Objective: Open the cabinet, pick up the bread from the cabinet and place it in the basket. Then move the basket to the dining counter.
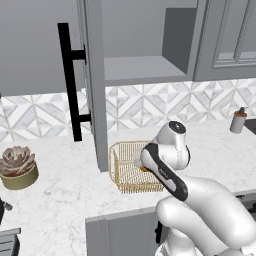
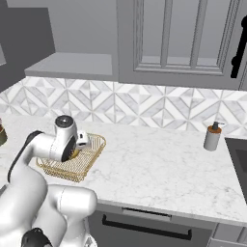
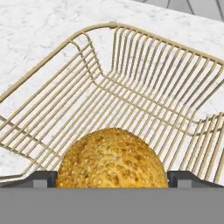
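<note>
Bread down inside the gold wire basket on the marble worktop, between wide-open gripper tips; probably light, soft, squishy, so best held gently by its round sides, never squeezed hard.

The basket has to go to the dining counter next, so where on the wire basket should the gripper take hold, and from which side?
Probably the top rim wire of a side wall of the basket, taken from above with one finger inside and one outside. The walls flare outward and are thin wire, so the rim is the only narrow part. Pick a wall away from the bread, which lies between the open gripper tips.
</note>
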